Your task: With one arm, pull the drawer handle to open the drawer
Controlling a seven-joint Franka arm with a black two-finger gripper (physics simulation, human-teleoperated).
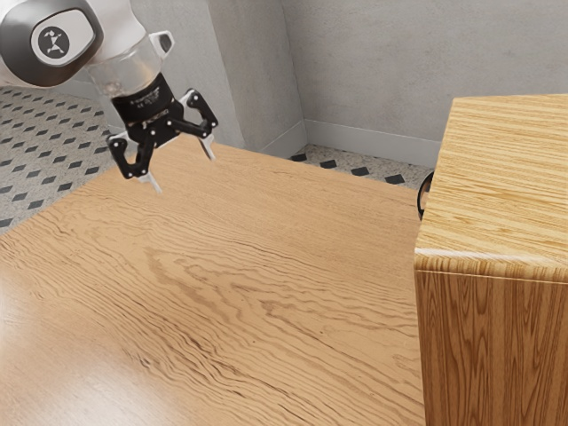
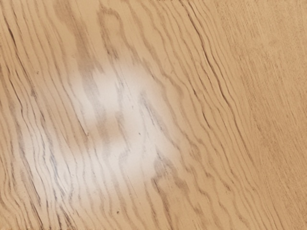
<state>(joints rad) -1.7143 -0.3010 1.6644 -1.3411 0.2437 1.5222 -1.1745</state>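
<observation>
One pincer [image 1: 184, 171], fingers spread and gripping nothing, hangs above the worktop [image 1: 266, 275], well apart from the wooden cabinet [image 1: 497, 222]. On the cabinet's side facing the pincer, part of the dark curved drawer handle [image 1: 424, 196] shows; the drawer front is hidden.

Wooden drawer unit [image 1: 497, 204], dark handle [image 1: 423, 197] protruding

A: Work surface, specification?
B: The table [image 1: 266, 266] was glossy wood with wavy grain. A pale patch of reflected light [image 2: 120, 120] lay on it.
A: Enclosure?
B: The walls [image 1: 399, 62] were plain grey with a light baseboard [image 1: 355, 138]. The floor [image 1: 44, 133] was pale tile with small dark diamonds.
</observation>
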